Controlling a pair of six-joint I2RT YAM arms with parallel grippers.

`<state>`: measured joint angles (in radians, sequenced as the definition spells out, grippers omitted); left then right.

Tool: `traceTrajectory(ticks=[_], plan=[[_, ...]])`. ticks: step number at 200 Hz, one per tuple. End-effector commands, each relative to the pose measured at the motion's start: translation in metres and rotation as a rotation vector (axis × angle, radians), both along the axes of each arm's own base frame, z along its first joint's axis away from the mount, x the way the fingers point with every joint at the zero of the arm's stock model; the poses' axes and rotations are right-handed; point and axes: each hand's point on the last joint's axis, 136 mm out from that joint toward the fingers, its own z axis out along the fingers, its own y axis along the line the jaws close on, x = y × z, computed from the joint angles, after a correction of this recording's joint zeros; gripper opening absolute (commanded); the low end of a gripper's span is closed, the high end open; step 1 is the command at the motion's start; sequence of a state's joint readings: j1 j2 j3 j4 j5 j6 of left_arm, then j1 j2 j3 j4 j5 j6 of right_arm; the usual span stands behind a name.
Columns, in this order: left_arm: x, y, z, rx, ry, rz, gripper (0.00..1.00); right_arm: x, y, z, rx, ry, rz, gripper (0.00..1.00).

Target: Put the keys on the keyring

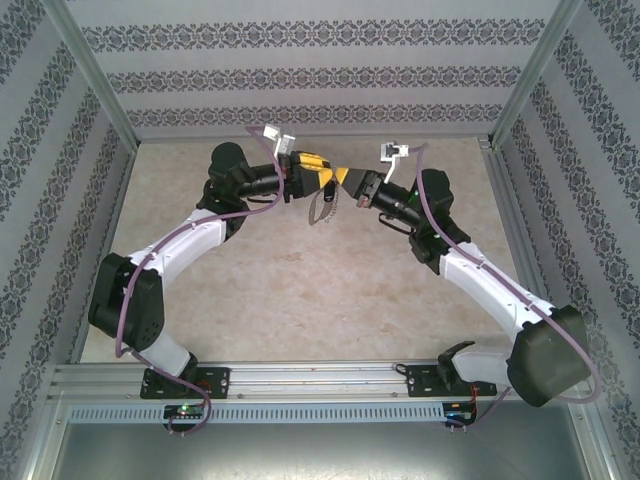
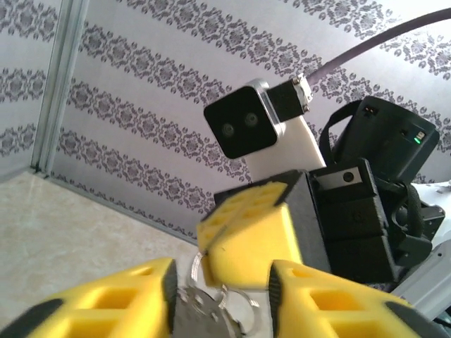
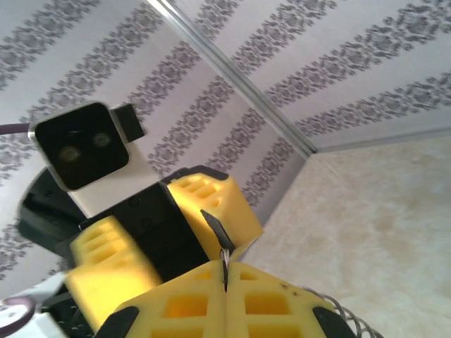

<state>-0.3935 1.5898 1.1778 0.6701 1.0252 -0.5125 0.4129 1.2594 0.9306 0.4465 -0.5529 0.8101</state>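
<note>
Right fingers [image 3: 183, 306] pinched shut on the keyring [image 2: 204, 310] edge-on — left fingers [image 2: 106, 303] parted either side of it, no clamp. Both meet mid-air over the far half of the table [image 1: 300, 300].

Over the tabletop [image 1: 320, 300], near the middle of its far edge, the left gripper [image 1: 328, 178] and right gripper [image 1: 347, 180] meet tip to tip. With the keyring [image 1: 322, 205] hanging under them, they bar any pass across. The left arm [image 1: 190, 235] and right arm [image 1: 480, 275] arch in from the near corners, trailing cables [image 1: 432, 200]. Bare tabletop lies open between the arms, from the near edge to beneath the grippers. Walls [image 1: 320, 60] close the far, left and right edges, with posts [image 1: 95, 70] at the far corners.
</note>
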Motion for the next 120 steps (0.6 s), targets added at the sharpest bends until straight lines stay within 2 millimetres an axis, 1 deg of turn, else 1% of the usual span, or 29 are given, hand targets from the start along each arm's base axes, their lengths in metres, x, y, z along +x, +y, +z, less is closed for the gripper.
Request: traceTrajectory(ticks=[1,15,31,49,67,86,120], plan=[[-0.004,0.005,0.006,0.061,-0.077,0.049,0.55,-0.003,-0.004,0.009,-0.191,-0.101,0.026,0.00],[0.001,0.007,0.000,0.104,-0.081,0.075,0.62,-0.002,-0.005,0.003,-0.311,-0.120,0.047,0.00],[0.005,0.009,-0.005,0.142,-0.080,0.089,0.65,-0.002,-0.002,-0.004,-0.400,-0.129,0.099,0.00],[0.009,0.009,-0.010,0.174,-0.070,0.088,0.66,-0.002,0.002,-0.011,-0.478,-0.126,0.172,0.00],[0.011,0.009,-0.011,0.200,-0.072,0.088,0.66,-0.001,0.004,-0.021,-0.551,-0.122,0.222,0.00],[0.011,0.011,-0.012,0.225,-0.078,0.084,0.66,-0.001,0.004,-0.026,-0.578,-0.133,0.267,0.00],[0.005,0.013,-0.017,0.276,-0.077,0.069,0.59,0.000,0.001,-0.031,-0.587,-0.120,0.320,0.00]])
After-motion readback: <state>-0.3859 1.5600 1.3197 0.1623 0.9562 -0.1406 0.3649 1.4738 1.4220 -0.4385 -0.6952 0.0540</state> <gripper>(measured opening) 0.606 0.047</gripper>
